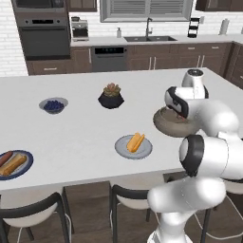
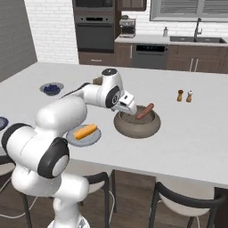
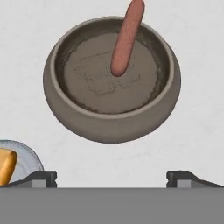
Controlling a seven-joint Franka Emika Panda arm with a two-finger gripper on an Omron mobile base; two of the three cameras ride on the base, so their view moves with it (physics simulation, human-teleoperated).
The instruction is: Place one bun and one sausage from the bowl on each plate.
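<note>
The wide grey bowl [image 3: 65, 103] lies below my hand, with one brown sausage [image 3: 127, 37] leaning from its floor over the far rim. My gripper [image 3: 111, 179] hangs open and empty above the counter, just short of the bowl's near side. From the right base view the gripper [image 2: 128, 110] sits at the bowl's [image 2: 137, 129] left rim, and the sausage [image 2: 144, 111] pokes up to the right. The light grey plate [image 1: 124, 151] carries a bun [image 1: 136, 142]. The blue-rimmed plate [image 1: 26, 168] at the left holds a bun [image 1: 13, 164] and a sausage [image 1: 4, 157].
A small bowl of blue berries [image 1: 53, 105] and a black pot with a succulent [image 1: 111, 96] stand further back on the white island. Two shakers [image 2: 185, 95] stand to the right of the bowl. Stools line the near edge.
</note>
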